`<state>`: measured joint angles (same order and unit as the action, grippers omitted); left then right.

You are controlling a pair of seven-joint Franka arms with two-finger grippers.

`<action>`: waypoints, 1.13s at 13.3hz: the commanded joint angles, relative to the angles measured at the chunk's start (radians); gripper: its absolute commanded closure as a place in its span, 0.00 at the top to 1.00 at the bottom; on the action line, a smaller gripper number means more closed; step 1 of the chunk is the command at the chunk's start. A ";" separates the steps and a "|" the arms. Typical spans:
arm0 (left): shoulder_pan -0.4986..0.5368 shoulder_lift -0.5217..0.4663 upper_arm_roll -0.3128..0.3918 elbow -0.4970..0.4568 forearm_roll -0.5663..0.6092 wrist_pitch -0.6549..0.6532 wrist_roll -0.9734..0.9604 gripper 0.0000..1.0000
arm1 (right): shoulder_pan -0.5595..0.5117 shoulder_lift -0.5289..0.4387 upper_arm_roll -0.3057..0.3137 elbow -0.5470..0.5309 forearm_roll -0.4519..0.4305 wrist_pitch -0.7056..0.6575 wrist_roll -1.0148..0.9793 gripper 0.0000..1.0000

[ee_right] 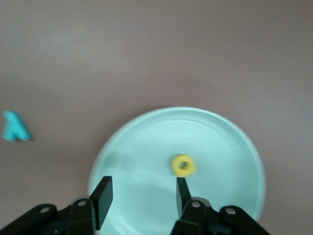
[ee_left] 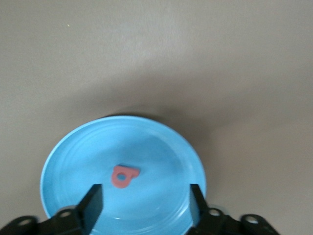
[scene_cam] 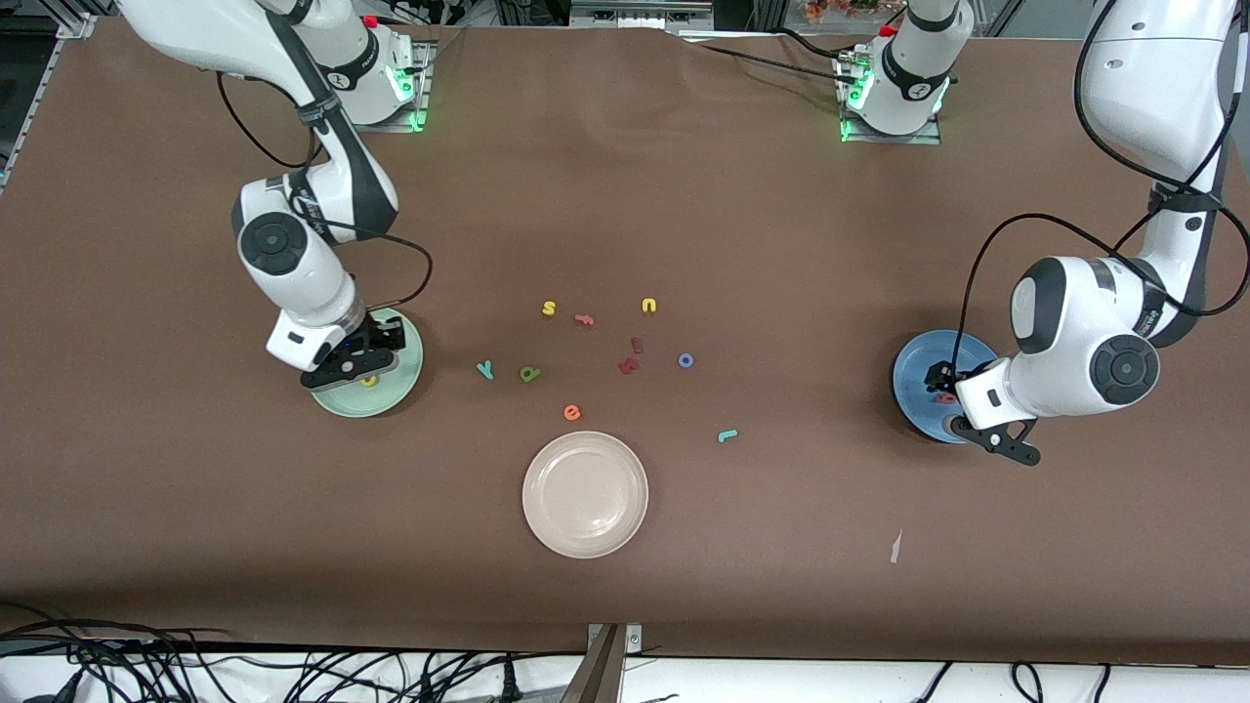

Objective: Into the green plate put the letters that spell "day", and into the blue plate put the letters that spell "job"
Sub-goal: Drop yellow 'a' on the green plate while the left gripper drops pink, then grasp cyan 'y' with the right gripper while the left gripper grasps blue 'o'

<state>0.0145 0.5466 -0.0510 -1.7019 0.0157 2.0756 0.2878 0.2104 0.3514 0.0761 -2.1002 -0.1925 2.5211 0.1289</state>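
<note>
Left gripper [ee_left: 145, 203] over blue plate [ee_left: 63, 161] — fingers wide, salmon b [ee_left: 124, 176] lying free; right gripper [ee_right: 142, 198] over green plate [ee_right: 230, 142] — parted, yellow a [ee_right: 183, 165] released.

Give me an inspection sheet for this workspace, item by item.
Surface: brown table, small white scrap near the front edge.
Job's things: yellow a in the green plate; salmon b in the blue plate; teal y, olive d, blue o and teal j lie on the table.
Clutter: cream plate, yellow s, yellow u, orange e, salmon f, dark red letters.
Grippers: left gripper open over the blue plate; right gripper open over the green plate.
Cables: tangled bundle along the front edge.
Surroundings: metal frame parts and equipment.
</note>
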 commanded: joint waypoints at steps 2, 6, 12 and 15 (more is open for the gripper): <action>-0.154 0.015 -0.003 0.024 0.009 -0.016 -0.393 1.00 | 0.027 0.084 0.083 0.115 0.013 -0.010 0.181 0.62; -0.283 0.021 -0.013 0.021 -0.146 0.067 -0.560 1.00 | 0.058 0.164 0.094 0.140 0.004 0.063 0.251 0.62; -0.500 0.097 -0.010 0.005 -0.129 0.285 -0.901 1.00 | 0.063 0.230 0.114 0.132 -0.005 0.169 0.253 0.62; -0.557 0.137 -0.007 0.013 -0.054 0.320 -1.036 0.98 | 0.064 0.245 0.114 0.108 -0.025 0.228 0.253 0.61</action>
<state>-0.5182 0.6644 -0.0762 -1.7039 -0.0904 2.3824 -0.6690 0.2771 0.5782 0.1829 -1.9872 -0.1959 2.7044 0.3687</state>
